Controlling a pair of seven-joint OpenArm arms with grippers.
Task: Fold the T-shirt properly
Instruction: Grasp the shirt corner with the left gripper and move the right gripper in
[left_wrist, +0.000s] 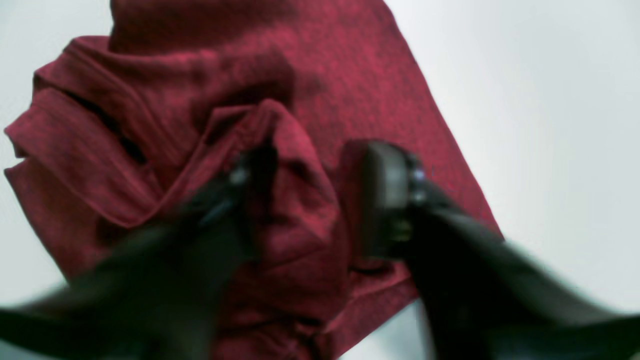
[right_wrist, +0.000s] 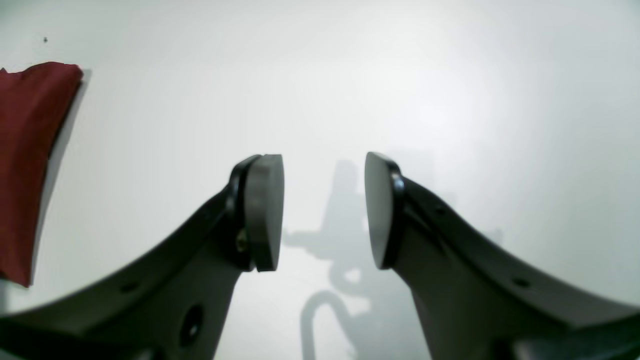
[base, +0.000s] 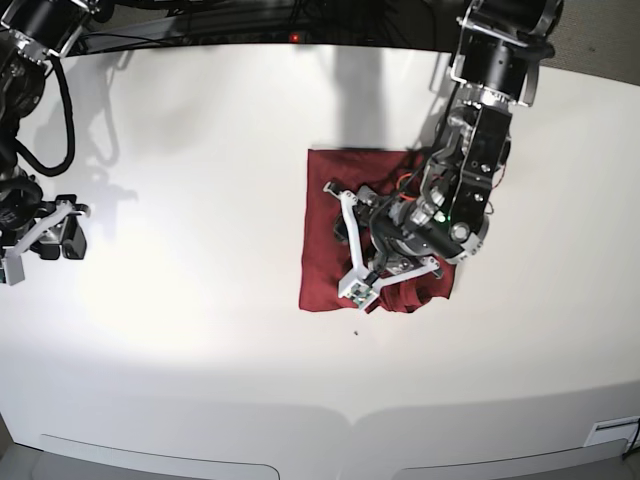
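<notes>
One T-shirt (base: 325, 235), two arms and two grippers are counted on one white table (base: 200, 380).

The T-shirt, dark red and partly folded, is laid slightly right of the table's centre in the base view. Its left part is spread flat as a rectangle with straight top, left and bottom edges. Its right part is bunched into raised folds.

The left gripper (left_wrist: 320, 200) is positioned over the bunched part. In the left wrist view, a ridge of cloth is seen standing between the two fingers. The jaws are set partly apart on either side of this ridge, and one finger (left_wrist: 387, 197) is seen next to the fabric. The jaws are still closing, and the ridge is not yet clamped.

The right gripper (right_wrist: 324, 212) is held above bare table near the left edge of the base view, well apart from the T-shirt. Its jaws are spread open, and nothing is held between the pads (right_wrist: 262, 210). Only one edge of the red cloth is visible at the left border of the right wrist view.

Bare table surface is available on every side of the T-shirt. The widest open room is found to its left, between the cloth and the right gripper. A broad strip is also left along the near table edge.
</notes>
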